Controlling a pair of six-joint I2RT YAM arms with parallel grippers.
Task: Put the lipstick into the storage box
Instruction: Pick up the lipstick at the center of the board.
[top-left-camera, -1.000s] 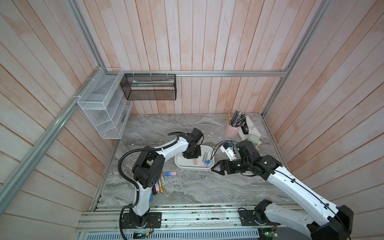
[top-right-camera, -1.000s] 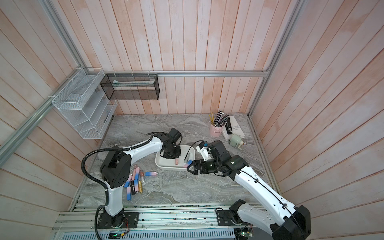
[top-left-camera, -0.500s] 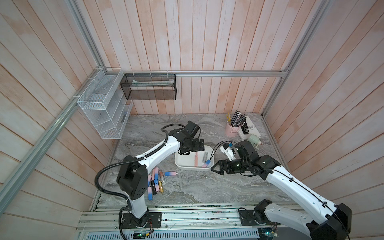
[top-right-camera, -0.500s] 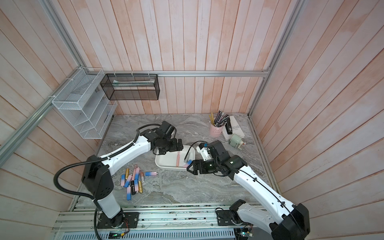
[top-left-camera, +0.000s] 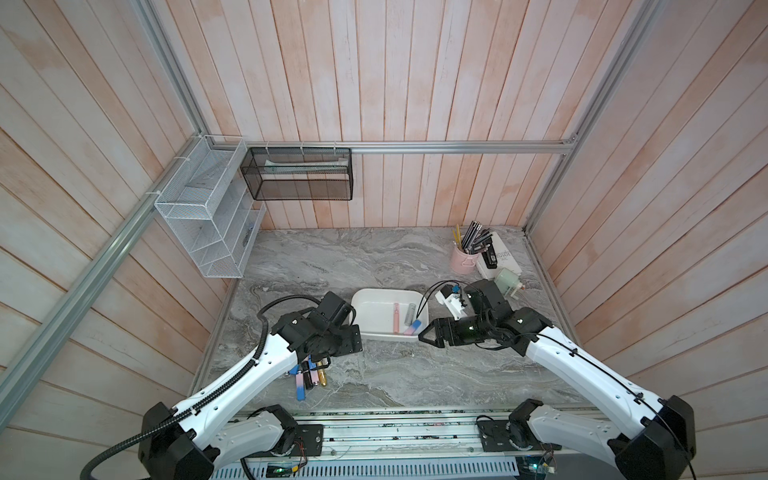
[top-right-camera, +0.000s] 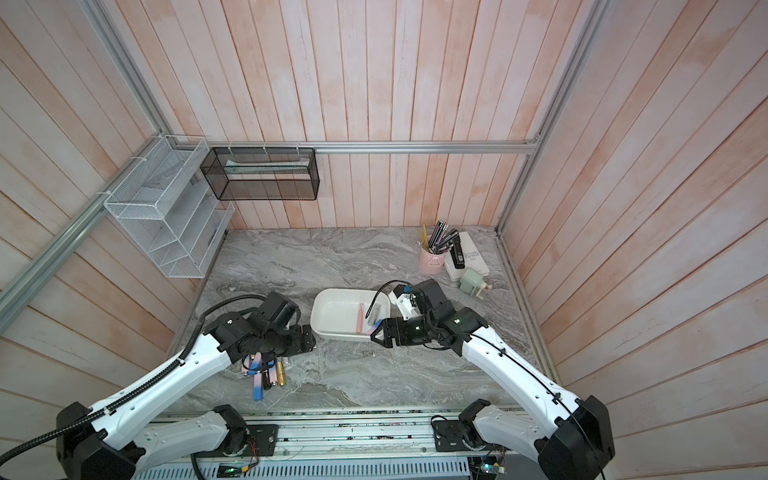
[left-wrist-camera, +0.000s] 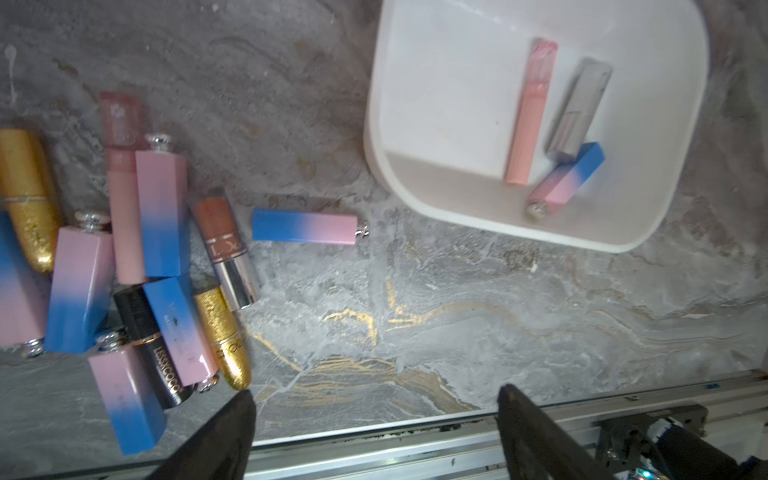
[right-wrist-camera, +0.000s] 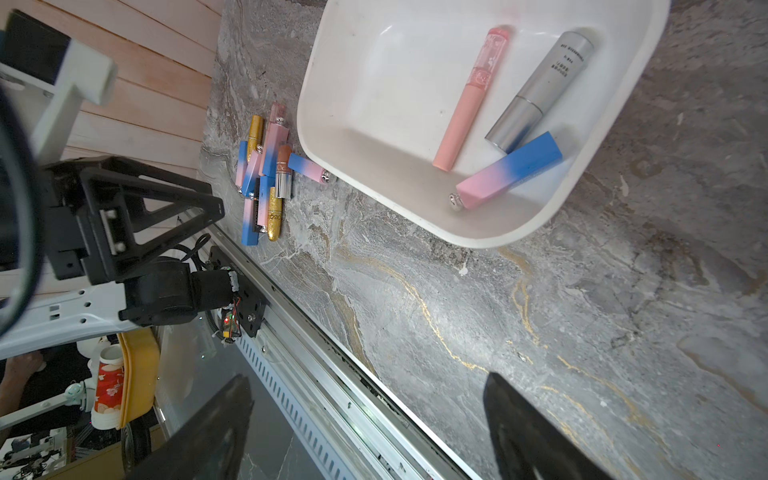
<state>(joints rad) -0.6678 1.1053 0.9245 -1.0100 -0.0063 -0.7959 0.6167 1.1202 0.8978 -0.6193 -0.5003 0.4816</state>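
3 items lay in the white storage box (right-wrist-camera: 395, 83): pink gloss tube (right-wrist-camera: 467, 99), silver lipstick (right-wrist-camera: 540, 89), pink-blue lipstick (right-wrist-camera: 509, 176). Lipstick pile (left-wrist-camera: 158, 232) sat on the bench (left-wrist-camera: 415, 311) beside the box. L hand (left-wrist-camera: 374, 392) hung over the bench near the pile, fingers apart & empty; R hand (right-wrist-camera: 365, 378) near the box's corner, also apart, holding nothing.
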